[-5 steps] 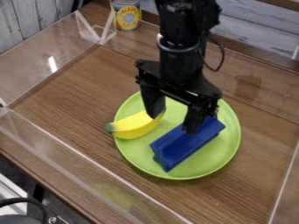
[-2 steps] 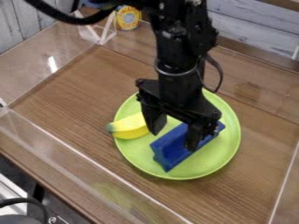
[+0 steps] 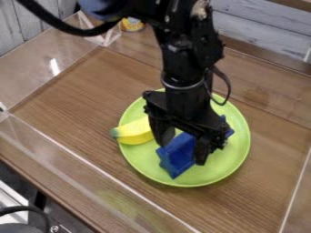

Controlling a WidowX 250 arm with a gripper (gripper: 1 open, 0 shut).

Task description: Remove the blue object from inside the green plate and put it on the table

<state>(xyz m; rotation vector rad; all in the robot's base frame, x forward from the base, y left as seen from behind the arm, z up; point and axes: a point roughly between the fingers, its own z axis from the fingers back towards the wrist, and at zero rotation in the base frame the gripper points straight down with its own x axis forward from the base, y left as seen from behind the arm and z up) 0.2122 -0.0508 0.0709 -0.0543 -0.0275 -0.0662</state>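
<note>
My gripper: over the green plate [image 3: 223,169], fingers [image 3: 159,127] spread apart and pointing down; I hold nothing
Blue object [image 3: 179,157]: inside the plate, right of the banana, partly hidden beneath my gripper [image 3: 187,144]; whether my fingers touch it I cannot tell
Banana [image 3: 134,132]: yellow, at the plate's left side, just beside my left-hand finger in the scene
Green plate: round, lying on the table, its near part bare
Table [image 3: 75,111]: brown wood grain, with clear walls along its edge
Far left: a can [image 3: 133,20], partly behind my arm [image 3: 183,16]
</note>
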